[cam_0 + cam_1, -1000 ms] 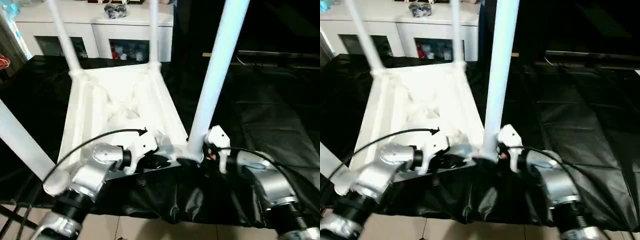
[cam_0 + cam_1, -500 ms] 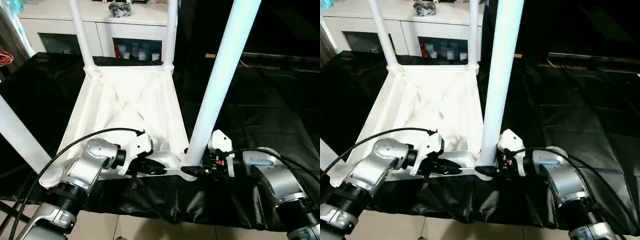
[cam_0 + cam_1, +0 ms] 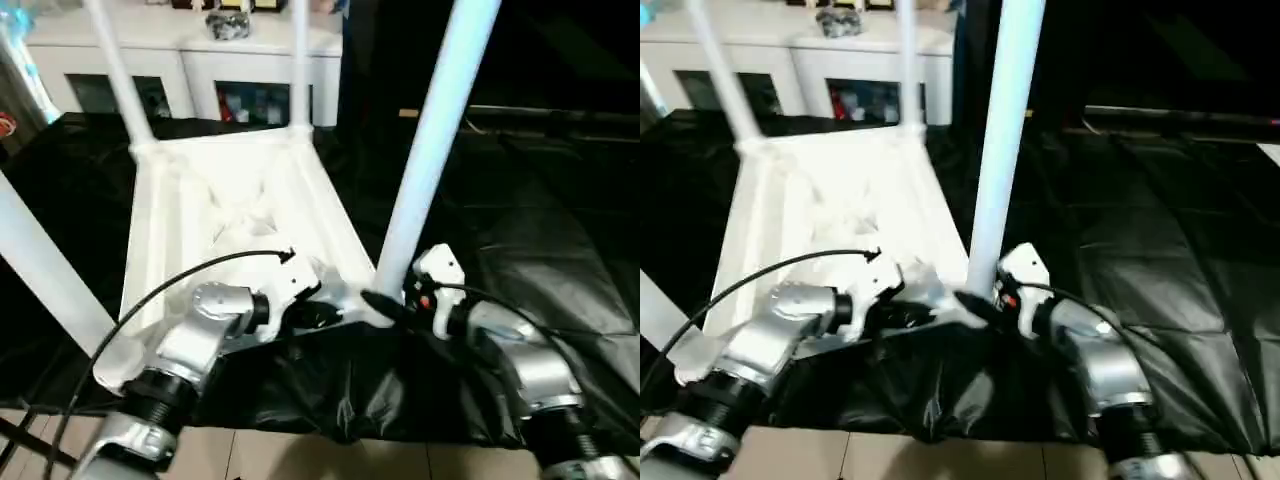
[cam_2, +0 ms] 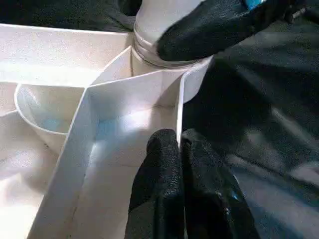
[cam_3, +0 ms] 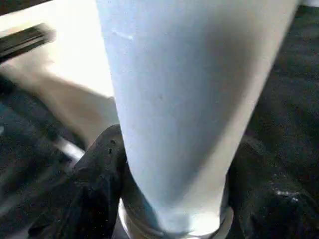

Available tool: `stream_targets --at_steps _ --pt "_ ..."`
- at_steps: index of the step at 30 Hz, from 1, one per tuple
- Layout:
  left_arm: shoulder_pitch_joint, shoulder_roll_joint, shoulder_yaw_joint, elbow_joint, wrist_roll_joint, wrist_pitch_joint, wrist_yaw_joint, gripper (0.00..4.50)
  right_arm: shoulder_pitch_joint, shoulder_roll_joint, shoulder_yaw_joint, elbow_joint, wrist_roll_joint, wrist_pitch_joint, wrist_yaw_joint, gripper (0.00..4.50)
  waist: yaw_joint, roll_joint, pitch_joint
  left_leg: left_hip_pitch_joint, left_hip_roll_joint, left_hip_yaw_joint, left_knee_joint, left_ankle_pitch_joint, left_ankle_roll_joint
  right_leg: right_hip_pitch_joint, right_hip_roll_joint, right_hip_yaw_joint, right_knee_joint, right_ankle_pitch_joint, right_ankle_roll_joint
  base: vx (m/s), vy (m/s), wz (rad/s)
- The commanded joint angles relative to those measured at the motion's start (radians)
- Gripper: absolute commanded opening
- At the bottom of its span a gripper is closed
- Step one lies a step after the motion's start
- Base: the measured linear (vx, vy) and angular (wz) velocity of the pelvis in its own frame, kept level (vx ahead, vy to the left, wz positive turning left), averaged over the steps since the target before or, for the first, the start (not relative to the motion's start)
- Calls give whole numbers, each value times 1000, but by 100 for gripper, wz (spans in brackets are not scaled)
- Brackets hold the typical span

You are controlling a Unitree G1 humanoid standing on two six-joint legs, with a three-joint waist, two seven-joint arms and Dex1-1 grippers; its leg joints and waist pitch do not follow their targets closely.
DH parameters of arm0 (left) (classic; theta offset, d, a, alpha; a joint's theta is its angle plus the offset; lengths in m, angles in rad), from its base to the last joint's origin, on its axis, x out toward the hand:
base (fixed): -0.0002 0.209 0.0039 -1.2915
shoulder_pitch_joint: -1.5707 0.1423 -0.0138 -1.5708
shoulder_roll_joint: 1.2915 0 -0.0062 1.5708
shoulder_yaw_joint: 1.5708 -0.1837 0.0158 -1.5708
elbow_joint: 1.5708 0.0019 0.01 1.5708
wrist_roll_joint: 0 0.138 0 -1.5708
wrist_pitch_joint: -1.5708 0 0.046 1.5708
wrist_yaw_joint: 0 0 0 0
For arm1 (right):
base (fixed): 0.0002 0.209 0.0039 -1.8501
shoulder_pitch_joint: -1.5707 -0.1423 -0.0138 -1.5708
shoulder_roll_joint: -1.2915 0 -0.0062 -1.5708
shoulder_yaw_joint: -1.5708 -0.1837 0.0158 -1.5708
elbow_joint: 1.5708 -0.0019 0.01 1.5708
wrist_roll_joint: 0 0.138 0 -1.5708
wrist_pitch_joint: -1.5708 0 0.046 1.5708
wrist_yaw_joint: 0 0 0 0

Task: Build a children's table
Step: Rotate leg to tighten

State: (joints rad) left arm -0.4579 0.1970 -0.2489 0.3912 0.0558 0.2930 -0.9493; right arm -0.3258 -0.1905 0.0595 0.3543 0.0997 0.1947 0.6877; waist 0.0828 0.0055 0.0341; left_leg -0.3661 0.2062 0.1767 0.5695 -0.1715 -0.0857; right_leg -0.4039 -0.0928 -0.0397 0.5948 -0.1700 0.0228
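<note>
**Upturned table gripped at its near corner**

The children's table lies upside down on the black-covered bench, ribbed underside facing up and legs rising from the corner sockets. 2 far legs stand near the white cabinet at the back; a 3rd leg leans out at the near left.

The right gripper sits at the base of the near right leg, its jaws closed around the leg just above the socket collar (the right wrist view shows a black finger on each side of the white shaft, touching it).

The left gripper works at the same corner from the other side, just beside the socket. Its jaws are pressed together on the thin upright edge wall of the tabletop, pinching that rim between the 2 black fingertips.
</note>
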Motion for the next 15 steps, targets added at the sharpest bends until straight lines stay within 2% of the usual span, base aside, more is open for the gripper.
stream_targets --at_steps 1,2,5,6,7,10,12,14,15 --pt "16 -153 -48 -47 -49 1 90 0 -3 116 93 22 -18 39 -79 257 -4 -19 -42 2 11 -2 -74 -303 4 31 -35 21 -92 -453 -129 0 0 0" --pt "16 -153 -48 -47 -49 1 90 0 -3 116 93 22 -18 39 -79 257 -4 -20 -46 4 10 -4 -73 -300 4 34 -38 20 -92 -469 -119 0 0 0" --pt "15 -163 -57 -51 -49 -1 95 0 -12 120 88 21 -9 28 -67 257 -3 -17 -48 1 8 -1 -71 -292 25 32 -34 23 -92 -424 -117 0 0 0" --pt "15 -162 -57 -51 -46 -1 98 0 -14 120 73 18 5 27 -66 304 -2 -16 -50 2 8 0 -70 -291 28 32 -34 23 -92 -420 -118 0 0 0" --pt "19 -151 -59 -58 -47 -2 83 0 -14 106 65 9 17 31 -44 316 -1 -15 -51 1 9 0 -70 -283 32 33 -35 23 -91 -408 -120 0 0 0" --pt "28 -124 -50 -69 -47 -6 56 0 -8 73 62 -15 25 37 5 323 -1 -12 -51 -1 9 0 -71 -277 36 35 -32 22 -89 -383 -125 0 0 0" --pt "30 -115 -45 -70 -46 -8 45 0 -6 63 59 -24 25 44 16 352 -1 -11 -51 0 10 0 -71 -278 37 35 -32 22 -89 -379 -128 0 0 0" --pt "30 -101 -41 -69 -47 -11 31 0 -4 48 61 -35 27 48 37 361 -1 -10 -51 -1 10 0 -71 -276 38 36 -32 22 -88 -367 -131 0 0 0" --pt "30 -78 -38 -69 -53 -18 -1 0 -1 18 64 -49 31 56 71 371 0 -5 -53 0 10 1 -70 -270 39 36 -32 23 -86 -356 -134 0 0 0"
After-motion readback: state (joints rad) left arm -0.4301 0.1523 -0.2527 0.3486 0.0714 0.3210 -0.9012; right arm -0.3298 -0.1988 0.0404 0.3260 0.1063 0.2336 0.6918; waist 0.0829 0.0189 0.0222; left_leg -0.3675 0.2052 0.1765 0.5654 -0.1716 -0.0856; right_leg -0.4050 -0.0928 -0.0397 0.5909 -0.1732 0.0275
